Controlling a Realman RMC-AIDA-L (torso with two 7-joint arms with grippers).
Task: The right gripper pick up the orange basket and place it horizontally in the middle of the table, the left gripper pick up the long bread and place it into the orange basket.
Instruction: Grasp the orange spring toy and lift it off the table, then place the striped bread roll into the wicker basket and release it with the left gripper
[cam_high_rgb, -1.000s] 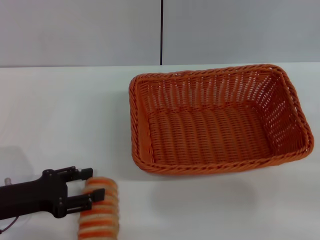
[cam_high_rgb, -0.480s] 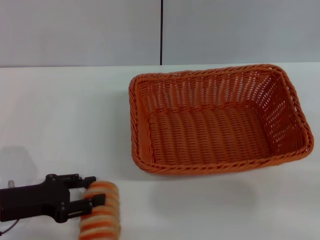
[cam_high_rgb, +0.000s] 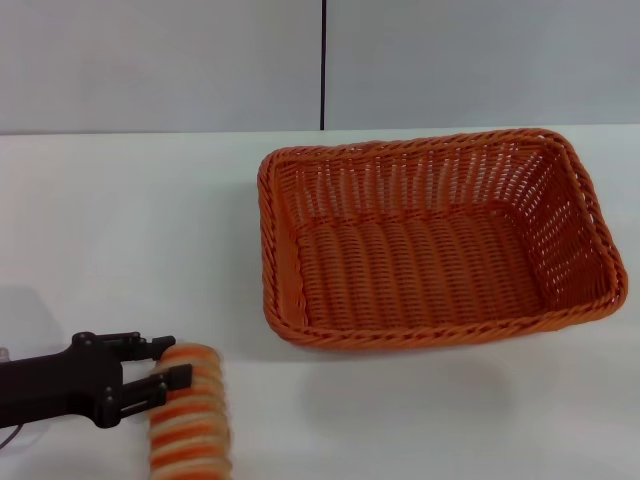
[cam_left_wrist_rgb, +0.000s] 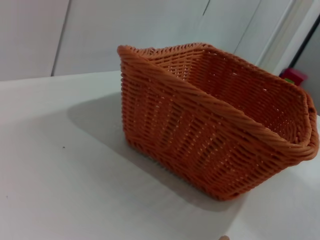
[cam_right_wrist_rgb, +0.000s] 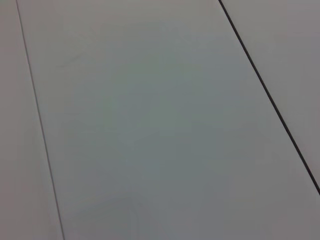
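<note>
The orange basket (cam_high_rgb: 430, 245) stands upright on the white table (cam_high_rgb: 120, 230), right of the middle, and holds nothing. The left wrist view shows its woven side (cam_left_wrist_rgb: 210, 130) close up. At the front left lies the long bread (cam_high_rgb: 192, 420), banded orange and cream, its near end cut off by the picture's edge. My left gripper (cam_high_rgb: 172, 360) reaches in from the left and is closing on the bread's far end, one finger behind that end and one across its top. The right gripper is out of view.
A grey wall with a dark vertical seam (cam_high_rgb: 323, 65) rises behind the table. The right wrist view holds only grey wall panels (cam_right_wrist_rgb: 150, 120). Bare tabletop lies between the bread and the basket.
The left gripper has drawn slightly left and its fingers have narrowed on the bread's far end. The bread has shifted a little left with it. The basket has not moved.
</note>
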